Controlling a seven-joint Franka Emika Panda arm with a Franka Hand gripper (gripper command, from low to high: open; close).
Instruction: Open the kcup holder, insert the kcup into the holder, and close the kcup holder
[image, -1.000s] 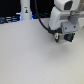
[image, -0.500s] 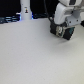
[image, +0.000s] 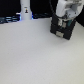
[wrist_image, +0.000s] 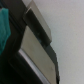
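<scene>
Tool down at the far edge

Tool (image: 61, 22) hangs from the white arm (image: 64, 8) at the pale bench's (image: 35, 55) far edge; its opening cannot be told. White bottle-shaped object (image: 24, 10) stands well apart. Wrist view shows a green patch, perhaps the kcup (wrist_image: 4, 29).

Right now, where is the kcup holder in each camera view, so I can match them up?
Exterior view: the kcup holder is not in sight; the gripper is the black box at the upper part of the exterior view's right, under the arm.
Wrist view: dark box edges of the kcup holder fill much of the close, blurred frame.
Shared landmark: the pale table, also visible here.
</scene>
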